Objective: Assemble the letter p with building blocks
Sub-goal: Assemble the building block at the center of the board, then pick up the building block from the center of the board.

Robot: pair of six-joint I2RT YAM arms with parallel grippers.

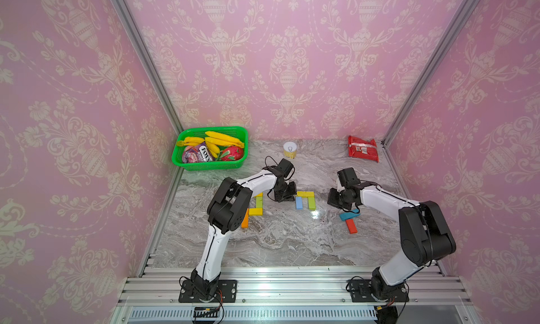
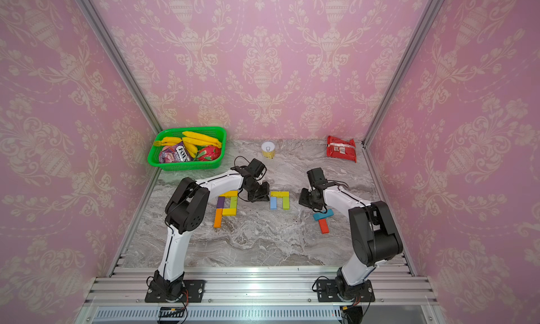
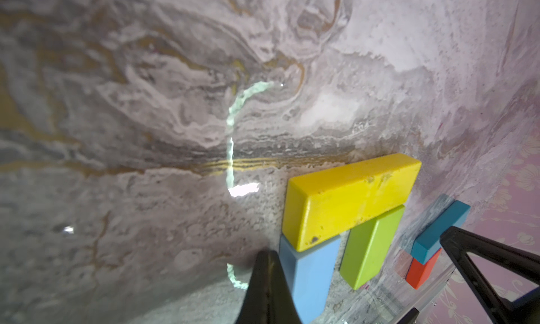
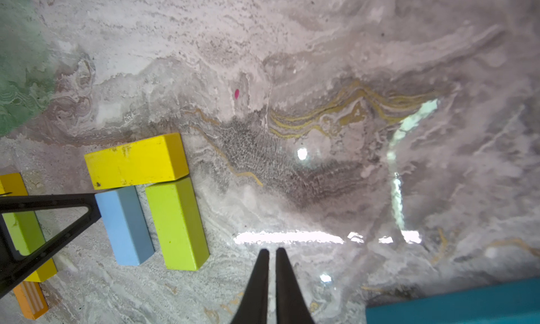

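Note:
Five building blocks lie together in a P shape: yellow, purple, lime green, yellow and orange. To their right, a yellow block caps a light blue block and a lime green block. A teal block lies across a red block further right. My left gripper is shut and empty, its tip right beside the light blue block. My right gripper is shut on nothing, low over bare table between the lime green block and the teal block.
A green basket with bananas, a packet and a dragon fruit stands at the back left. A small yellow can is at the back middle and a red snack packet at the back right. Metal rails border the table.

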